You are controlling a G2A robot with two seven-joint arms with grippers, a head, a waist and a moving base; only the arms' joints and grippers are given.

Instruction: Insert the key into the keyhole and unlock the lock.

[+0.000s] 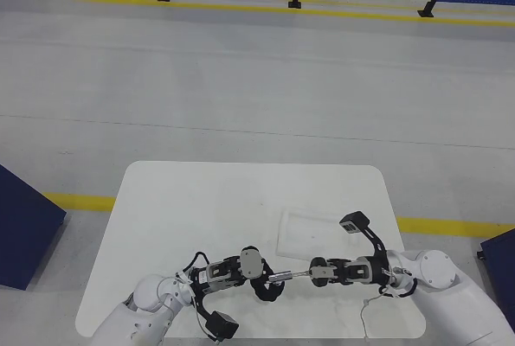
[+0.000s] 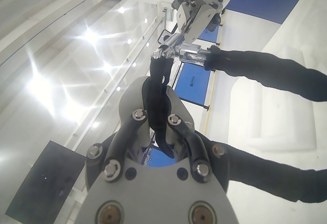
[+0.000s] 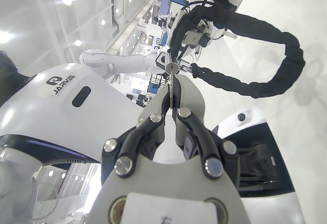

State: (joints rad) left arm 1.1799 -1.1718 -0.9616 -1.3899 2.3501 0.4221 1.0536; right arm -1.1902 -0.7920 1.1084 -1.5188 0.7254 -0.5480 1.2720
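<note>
Right tool pinches key, facing left tool clamping lock, both level above table.

Mostly buried between the pads of the right gripper: the key, seen edge-on only. Tip lost at the face of the lock; impossible to judge its depth in the keyhole. Cut off by the picture's edge in the left wrist view: the cable, with another stretch swallowed between the fingers of the left gripper. From above, too small to tell key from lock, near the front edge of the table; parts of that edge covered by the left arm.
</note>
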